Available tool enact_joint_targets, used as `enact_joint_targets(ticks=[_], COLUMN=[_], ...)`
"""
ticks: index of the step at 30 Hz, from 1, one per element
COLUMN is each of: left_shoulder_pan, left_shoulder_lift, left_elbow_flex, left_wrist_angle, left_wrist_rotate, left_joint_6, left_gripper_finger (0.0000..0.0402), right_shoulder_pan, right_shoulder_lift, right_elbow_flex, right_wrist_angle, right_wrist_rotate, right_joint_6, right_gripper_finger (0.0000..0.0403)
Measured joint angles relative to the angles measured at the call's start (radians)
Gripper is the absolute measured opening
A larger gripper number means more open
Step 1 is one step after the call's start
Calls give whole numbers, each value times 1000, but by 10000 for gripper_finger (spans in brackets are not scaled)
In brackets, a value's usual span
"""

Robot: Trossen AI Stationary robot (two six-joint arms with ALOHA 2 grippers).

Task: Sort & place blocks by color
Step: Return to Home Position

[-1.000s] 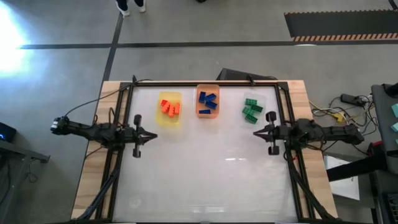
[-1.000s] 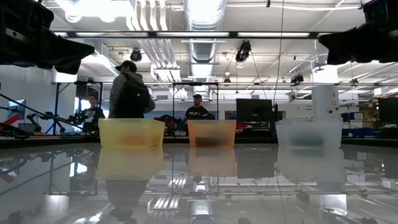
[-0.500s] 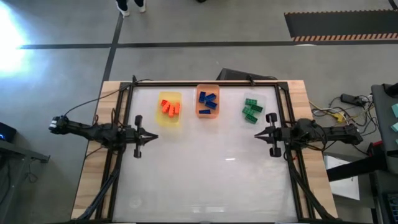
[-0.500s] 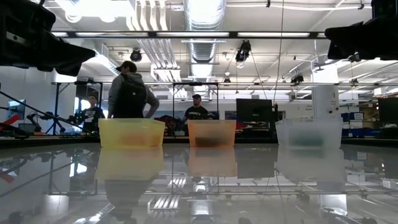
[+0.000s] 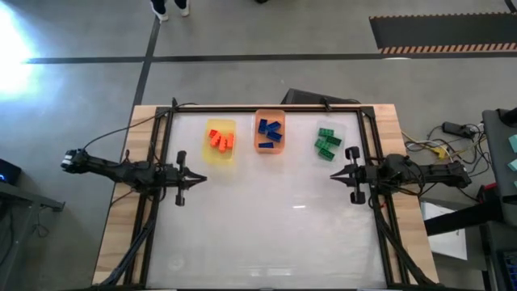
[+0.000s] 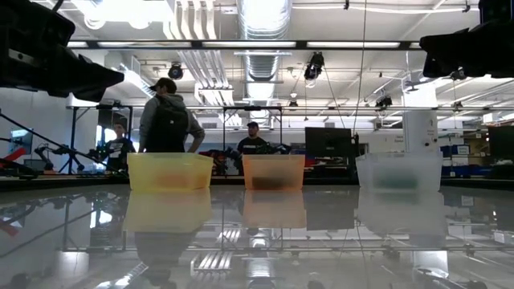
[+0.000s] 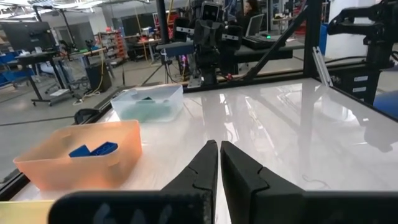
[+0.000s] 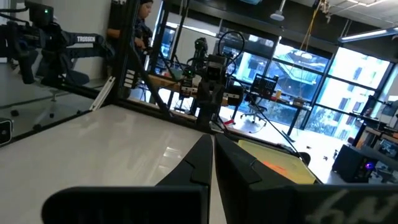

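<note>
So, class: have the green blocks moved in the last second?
No. The green blocks sit unchanged in the clear tray, same gap from the orange tray.

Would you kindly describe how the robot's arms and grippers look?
The left arm and right arm are slim, dark and jointed. The left gripper and right gripper each end in two black fingers tapering to a point. A thin black cable loops off the left arm.

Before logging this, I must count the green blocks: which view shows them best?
The high view: looking straight down into the clear tray, it shows the green blocks unhidden. The low view gives only a greenish haze through the wall, the left wrist view a glimpse, the right wrist view nothing.
</note>
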Motion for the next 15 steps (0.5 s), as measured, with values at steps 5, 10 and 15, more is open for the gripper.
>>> enact_joint_targets(ticks=[5, 10, 15], left_shoulder_pan=[0, 0, 0], left_shoulder_lift=[18, 34, 51], left_elbow_flex=[0, 0, 0], left_wrist_angle=[0, 0, 0], left_wrist_rotate=[0, 0, 0], left_joint_6=[0, 0, 0], left_gripper_finger=[4, 4, 4], right_shoulder_pan=[0, 0, 0], right_shoulder_lift=[0, 0, 0], right_elbow_flex=[0, 0, 0], right_wrist_angle=[0, 0, 0], right_wrist_rotate=[0, 0, 0], right_joint_6=[0, -1, -1], right_gripper_finger=[9, 9, 9])
